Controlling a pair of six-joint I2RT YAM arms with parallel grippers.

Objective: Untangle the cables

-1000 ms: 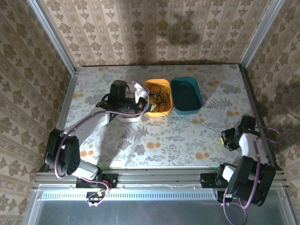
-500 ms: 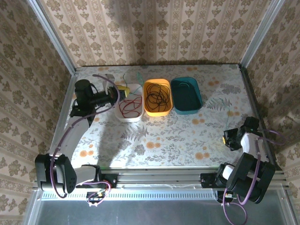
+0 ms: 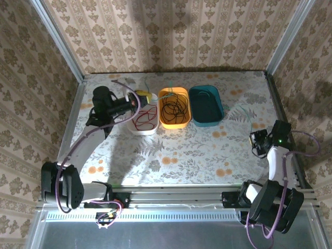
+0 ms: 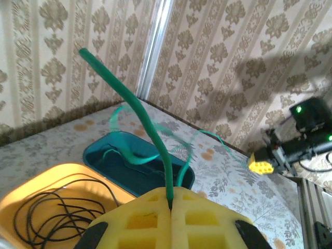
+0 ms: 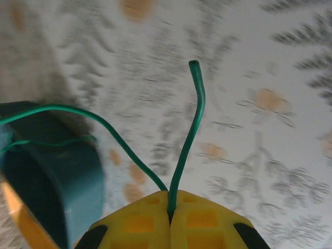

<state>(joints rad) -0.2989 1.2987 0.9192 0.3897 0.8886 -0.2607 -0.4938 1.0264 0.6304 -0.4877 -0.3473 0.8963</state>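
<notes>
Three bins sat in a row at the far side of the table. The white bin [image 3: 136, 129] held a red cable [image 3: 145, 118] and the orange bin [image 3: 181, 123] held a black cable [image 3: 174, 108] — each lay coiled in its own bin, clear of the others, so those two looked sorted.

The green cable [image 4: 150, 129] was the one in hand. The left gripper [image 4: 170, 203], over the white bin, had its yellow fingers pressed together on the cable near one end. The right gripper [image 5: 169, 208], low at the near right of the table, pinched it the same way near the other end.

Between the two pinches the cable ran across the table from far left to near right, sagging in loose curves in the air above the bins. A short free end stuck out past each pair of fingers, pointing away from the wrist — the left one long and curved, the right one with a slight bend at its tip.

By these views, what remained was to settle the green cable into the teal bin and let go.
</notes>
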